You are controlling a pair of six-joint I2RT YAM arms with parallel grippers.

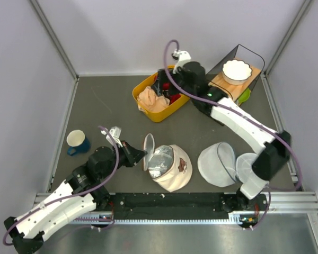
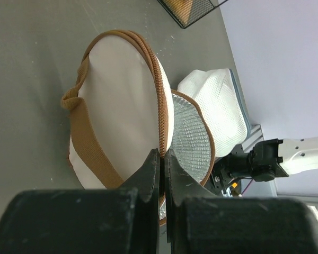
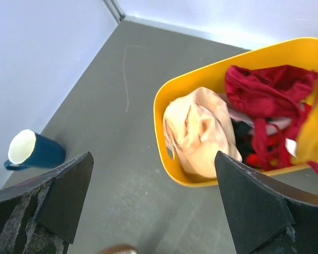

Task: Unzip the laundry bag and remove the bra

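Top external view is showing the laundry bag (image 1: pixel 172 168) lying on the desk (image 1: pixel 106 106) just ahead of the arm bases, between the left tool (image 1: pixel 138 154) and the white mesh pouches (image 1: pixel 217 164). It is already unzipped: its round lid (image 1: pixel 148 151) is standing on edge, and the silvery lining (image 1: pixel 160 161) is facing up and toward the left arm. The drum's short axis is running roughly left to right, with the mouth leftward and the logo side to the right. The left tool is sitting fully closed, pinching the lid's brown zipper band (image 2: pixel 160 116). The right tool (image 3: pixel 153 174) is hanging with its jaws wide apart, gripping nothing, over the yellow bin (image 1: pixel 164 114), where a dark red strappy garment (image 3: pixel 199 132) (the bra, I am judging) is lying on other clothes. The canvas is looking light and floppy, so the stiffer zipper band or the strap (image 2: pixel 90 137) is seeming the best hold. The bra is likely handling soft and springy, with straps prone to snagging.
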